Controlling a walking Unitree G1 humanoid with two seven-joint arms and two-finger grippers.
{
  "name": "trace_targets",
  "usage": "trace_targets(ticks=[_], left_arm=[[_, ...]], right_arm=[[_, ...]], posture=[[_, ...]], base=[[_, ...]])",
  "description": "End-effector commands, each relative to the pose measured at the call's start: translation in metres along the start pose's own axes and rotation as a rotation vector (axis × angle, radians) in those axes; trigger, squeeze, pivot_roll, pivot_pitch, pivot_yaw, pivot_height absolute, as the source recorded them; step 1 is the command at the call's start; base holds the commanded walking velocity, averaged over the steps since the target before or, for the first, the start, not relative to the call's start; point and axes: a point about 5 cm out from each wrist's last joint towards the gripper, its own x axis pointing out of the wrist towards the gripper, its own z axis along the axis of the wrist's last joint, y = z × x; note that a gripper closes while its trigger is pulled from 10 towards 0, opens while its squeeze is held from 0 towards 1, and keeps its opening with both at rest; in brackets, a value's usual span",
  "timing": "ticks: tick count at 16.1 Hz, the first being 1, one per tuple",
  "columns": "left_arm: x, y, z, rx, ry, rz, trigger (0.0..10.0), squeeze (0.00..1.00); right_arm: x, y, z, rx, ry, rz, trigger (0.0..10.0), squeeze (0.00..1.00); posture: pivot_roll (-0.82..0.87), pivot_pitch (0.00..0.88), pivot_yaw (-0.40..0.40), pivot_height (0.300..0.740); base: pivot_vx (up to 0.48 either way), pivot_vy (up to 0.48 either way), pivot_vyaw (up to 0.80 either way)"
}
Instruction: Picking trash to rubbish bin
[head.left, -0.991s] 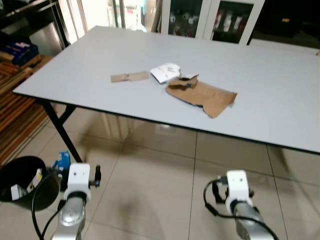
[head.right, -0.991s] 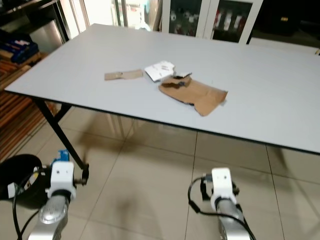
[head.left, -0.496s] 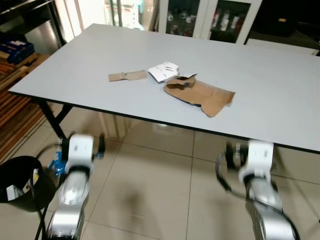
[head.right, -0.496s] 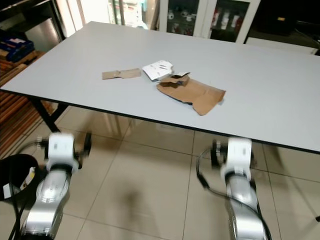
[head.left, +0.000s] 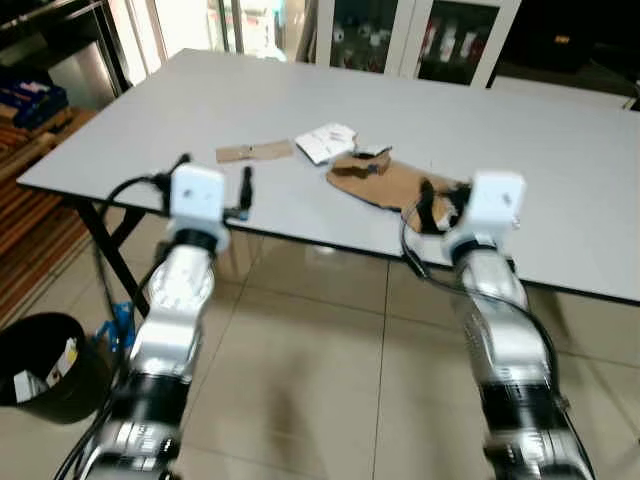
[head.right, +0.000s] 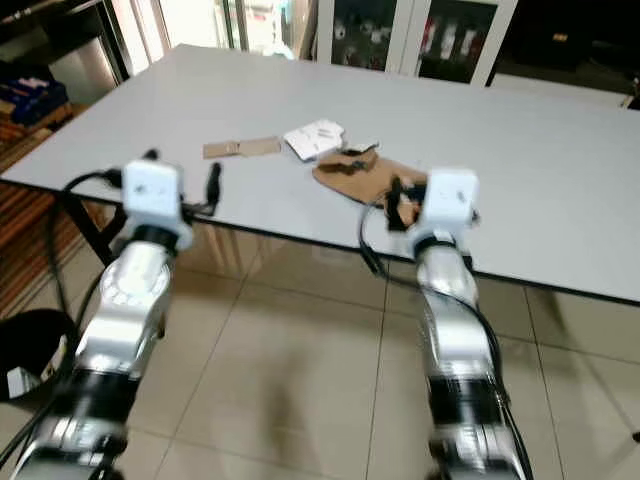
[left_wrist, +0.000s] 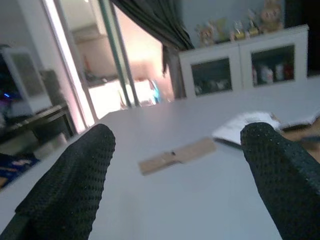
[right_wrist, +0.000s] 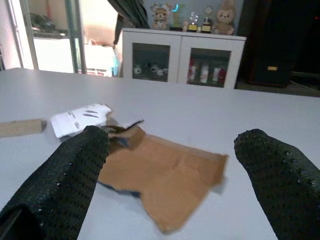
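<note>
— Lying near the table's (head.left: 560, 170) front edge is the brown cardboard (head.left: 405, 188); white paper (head.left: 325, 141) beside it.

— Both claws, left gripper (left_wrist: 175, 165) and right gripper (right_wrist: 170, 165), have fingers wide apart; bin (head.left: 45, 365) sits on the floor.

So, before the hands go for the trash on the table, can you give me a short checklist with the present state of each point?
1. Left hand open: ok, fingers wide apart, nothing between them.
2. Right hand open: ok, also empty.
3. Left hand aimed at the strip: ok, the strip lies ahead between its fingers, not yet reached.
4. Right hand aimed at the brown cardboard: ok, it lies ahead on the table, untouched.
5. White paper free to lift: cannot tell, it touches or overlaps the cardboard's edge.
6. Bin in reach afterwards: not ok, it stands on the floor left of the table.
</note>
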Motion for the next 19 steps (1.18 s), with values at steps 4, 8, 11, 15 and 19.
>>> trace_targets(ticks=[4, 8, 11, 15, 19], left_arm=[[0.018, -0.024, -0.019, -0.015, 0.12, -0.064, 10.0, 0.0], [0.014, -0.027, -0.026, 0.044, 0.124, -0.1, 10.0, 0.0], [0.013, -0.024, -0.031, 0.053, 0.132, -0.097, 10.0, 0.0], [0.012, -0.029, -0.03, 0.054, 0.124, -0.105, 10.0, 0.0], [0.009, -0.029, -0.033, 0.054, 0.123, -0.105, 10.0, 0.0]], right_arm=[[0.018, 0.025, -0.012, 0.059, 0.057, 0.047, 10.0, 0.0], [0.012, 0.035, -0.028, 0.071, 0.09, 0.066, 10.0, 0.0], [0.011, 0.028, -0.033, 0.061, 0.087, 0.05, 10.0, 0.0], [0.01, 0.033, -0.033, 0.056, 0.083, 0.07, 10.0, 0.0], [0.008, 0.037, -0.034, 0.071, 0.082, 0.086, 10.0, 0.0]], posture=[[0.01, 0.002, -0.045, 0.74], [0.01, 0.015, -0.036, 0.74], [0.0, 0.02, -0.03, 0.74], [0.0, 0.014, -0.031, 0.74], [0.0, 0.009, -0.034, 0.74]], base=[[0.0, 0.0, 0.0], [0.0, 0.0, -0.4], [0.0, 0.0, -0.8], [0.0, 0.0, -0.8], [0.0, -0.193, -0.4]])
